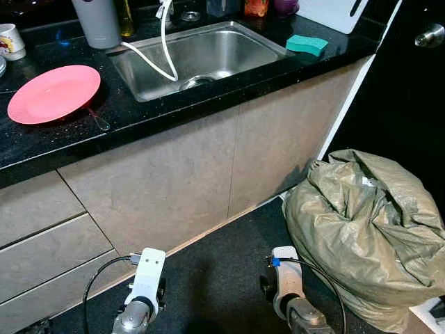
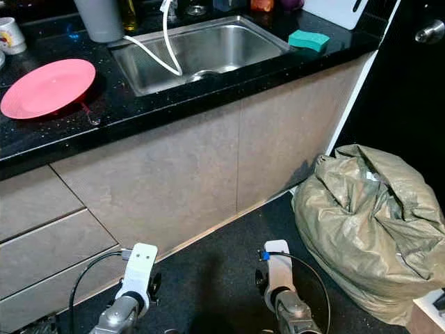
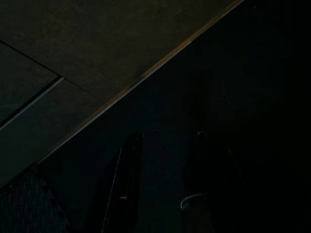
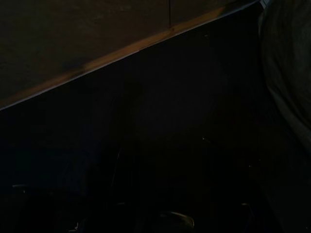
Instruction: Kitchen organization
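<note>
Pink plate (image 1: 54,92) on black counter (image 1: 208,97), left of sink (image 1: 198,56) — untouched. Both arms hang idle; left gripper (image 3: 160,184) fingers apart, right gripper's state unclear. Next, likely: approach, raise arm to plate.

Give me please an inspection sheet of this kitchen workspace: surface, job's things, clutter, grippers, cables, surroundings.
Surface: black countertop with steel sink.
Job's things: pink plate left of sink; teal sponge right of sink; mug at back left.
Clutter: grey container behind sink; white hose into basin.
Grippers: both arms hang idle near the floor; left gripper jaws apart.
Cables: black cable at left wrist, another at right wrist.
Surroundings: beige cabinets; stuffed olive sack on dark floor.
</note>
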Tool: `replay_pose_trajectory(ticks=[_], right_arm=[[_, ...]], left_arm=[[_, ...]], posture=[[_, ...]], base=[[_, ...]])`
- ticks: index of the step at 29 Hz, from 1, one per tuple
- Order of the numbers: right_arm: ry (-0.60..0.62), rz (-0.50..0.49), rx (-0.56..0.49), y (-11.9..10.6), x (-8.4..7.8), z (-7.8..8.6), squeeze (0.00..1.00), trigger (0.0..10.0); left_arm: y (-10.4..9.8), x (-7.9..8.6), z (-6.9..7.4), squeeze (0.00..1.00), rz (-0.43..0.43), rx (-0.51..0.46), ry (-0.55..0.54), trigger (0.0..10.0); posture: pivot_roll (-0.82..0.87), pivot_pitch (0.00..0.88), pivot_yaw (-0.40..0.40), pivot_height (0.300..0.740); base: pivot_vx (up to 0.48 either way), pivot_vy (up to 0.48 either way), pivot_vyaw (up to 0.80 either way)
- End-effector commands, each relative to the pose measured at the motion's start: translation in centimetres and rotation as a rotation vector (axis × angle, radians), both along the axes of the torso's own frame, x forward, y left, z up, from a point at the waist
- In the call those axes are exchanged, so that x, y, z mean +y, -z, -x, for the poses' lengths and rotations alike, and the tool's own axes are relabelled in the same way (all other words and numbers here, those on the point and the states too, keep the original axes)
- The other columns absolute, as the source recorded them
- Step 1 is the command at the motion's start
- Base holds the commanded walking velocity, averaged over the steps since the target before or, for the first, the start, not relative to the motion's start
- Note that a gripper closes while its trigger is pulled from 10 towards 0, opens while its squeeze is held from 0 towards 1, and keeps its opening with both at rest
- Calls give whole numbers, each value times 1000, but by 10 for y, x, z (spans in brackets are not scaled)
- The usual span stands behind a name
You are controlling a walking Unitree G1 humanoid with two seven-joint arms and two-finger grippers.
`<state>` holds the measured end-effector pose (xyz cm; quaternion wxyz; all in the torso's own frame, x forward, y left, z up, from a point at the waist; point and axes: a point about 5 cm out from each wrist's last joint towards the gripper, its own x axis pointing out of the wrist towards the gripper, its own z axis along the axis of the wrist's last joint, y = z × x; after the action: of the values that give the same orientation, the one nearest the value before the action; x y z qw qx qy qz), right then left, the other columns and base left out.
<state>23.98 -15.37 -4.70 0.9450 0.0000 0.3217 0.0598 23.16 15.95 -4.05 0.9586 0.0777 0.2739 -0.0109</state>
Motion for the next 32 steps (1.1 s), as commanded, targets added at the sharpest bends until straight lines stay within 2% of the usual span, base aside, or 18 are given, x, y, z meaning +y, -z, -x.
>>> replay_pose_trajectory(ticks=[1, 8, 22, 26, 32], right_arm=[[12, -8, 19, 2, 1, 2, 0, 10000], [-3, -13, 15, 1, 7, 1, 0, 10000], [-9, -10, 9, -1, 7, -3, 0, 10000], [-20, 8, 16, 0, 5, -1, 0, 10000], [12, 5, -27, -5, -8, -6, 0, 10000]], left_arm=[[6, 0, 7, 0, 0, 36, 0, 10000], [5, 0, 5, 0, 3, 38, -3, 10000], [5, 3, 3, 0, 0, 48, 6, 10000], [4, 3, 1, 0, -1, 50, 14, 10000], [1, -9, -8, 0, 16, 44, 39, 10000]], posture=[[25, 112, 25, 740], [25, 110, 19, 740], [15, 104, 34, 740], [-19, 95, 33, 740], [-27, 82, 67, 740]], base=[[0, 0, 0], [0, 0, 0], [0, 0, 0], [0, 0, 0], [0, 0, 0]])
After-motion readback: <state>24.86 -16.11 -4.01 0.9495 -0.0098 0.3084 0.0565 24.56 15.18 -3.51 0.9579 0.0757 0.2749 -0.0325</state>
